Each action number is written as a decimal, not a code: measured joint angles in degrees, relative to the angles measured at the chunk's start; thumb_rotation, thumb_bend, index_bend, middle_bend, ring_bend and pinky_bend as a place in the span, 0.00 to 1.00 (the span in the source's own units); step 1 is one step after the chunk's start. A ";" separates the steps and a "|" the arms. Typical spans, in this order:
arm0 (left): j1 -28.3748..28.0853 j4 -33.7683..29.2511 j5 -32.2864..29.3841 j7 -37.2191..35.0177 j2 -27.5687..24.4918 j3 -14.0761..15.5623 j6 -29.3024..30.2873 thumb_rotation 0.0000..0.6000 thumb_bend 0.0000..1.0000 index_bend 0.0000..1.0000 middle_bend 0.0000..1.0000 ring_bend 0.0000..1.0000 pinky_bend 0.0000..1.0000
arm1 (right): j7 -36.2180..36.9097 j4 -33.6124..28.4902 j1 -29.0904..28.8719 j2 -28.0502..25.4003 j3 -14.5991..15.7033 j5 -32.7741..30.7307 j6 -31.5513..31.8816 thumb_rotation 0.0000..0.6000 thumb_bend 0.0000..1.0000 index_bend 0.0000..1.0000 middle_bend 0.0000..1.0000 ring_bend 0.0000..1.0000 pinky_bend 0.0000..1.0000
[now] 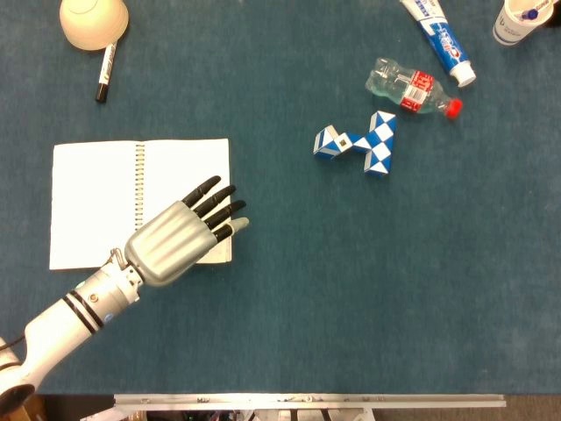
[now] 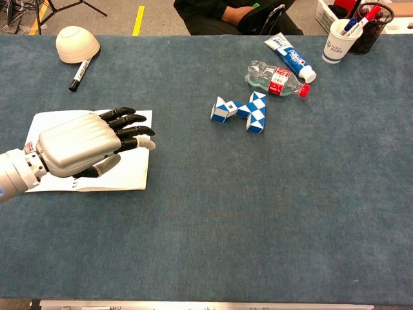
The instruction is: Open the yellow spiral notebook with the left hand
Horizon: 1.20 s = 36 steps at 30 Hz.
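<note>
At the far left of the blue felt-covered table (image 1: 289, 289), the spiral notebook (image 1: 92, 197) lies flat and open, white pages up on both sides of its wire binding. My left hand (image 1: 175, 241) hovers palm-down over the right-hand page near its lower edge, silver back upward, black fingers (image 1: 215, 200) stretched out and slightly apart, holding nothing; whether the fingertips touch the paper I cannot tell. In the chest view the same hand (image 2: 84, 143) covers much of the notebook (image 2: 132, 171).

Beyond the notebook, at the far left edge, a cream upturned bowl (image 1: 93, 22) sits with a black-and-white marker pen (image 1: 105, 72) just beside it. Further right, mid-table, lies a blue-and-white folding snake puzzle (image 1: 361, 143). Near it is a clear plastic bottle with a red cap (image 1: 412, 89), on its side, then a blue-and-white toothpaste tube (image 1: 441, 37), and at the far right corner a white paper cup holding pens (image 2: 340, 40).

My right hand is out of sight.
</note>
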<state>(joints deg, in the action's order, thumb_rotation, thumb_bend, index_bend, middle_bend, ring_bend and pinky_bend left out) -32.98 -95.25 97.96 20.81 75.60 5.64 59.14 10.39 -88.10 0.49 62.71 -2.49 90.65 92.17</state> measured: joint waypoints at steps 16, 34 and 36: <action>13.06 0.64 -8.71 -9.29 -5.96 -1.33 17.73 1.00 0.63 0.12 0.09 0.00 0.00 | -3.33 -3.23 -1.87 -1.49 0.40 0.78 -3.28 1.00 0.35 0.09 0.10 0.00 0.00; 28.50 5.25 -17.81 -23.95 -9.51 -2.66 30.42 0.99 0.50 0.10 0.06 0.00 0.00 | -7.26 -7.33 -3.07 -2.34 0.81 2.02 -4.36 1.00 0.35 0.09 0.10 0.00 0.00; 29.55 6.05 -18.09 -24.65 -9.03 -2.89 31.12 0.99 0.50 0.10 0.06 0.00 0.00 | -7.38 -7.44 -3.17 -2.32 0.83 2.08 -4.47 1.00 0.35 0.09 0.10 0.00 0.00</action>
<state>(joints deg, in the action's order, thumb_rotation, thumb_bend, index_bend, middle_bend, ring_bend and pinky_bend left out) -3.43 -89.20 79.87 -3.85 66.57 2.75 90.26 3.01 -95.55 -2.68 60.39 -1.66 92.73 87.70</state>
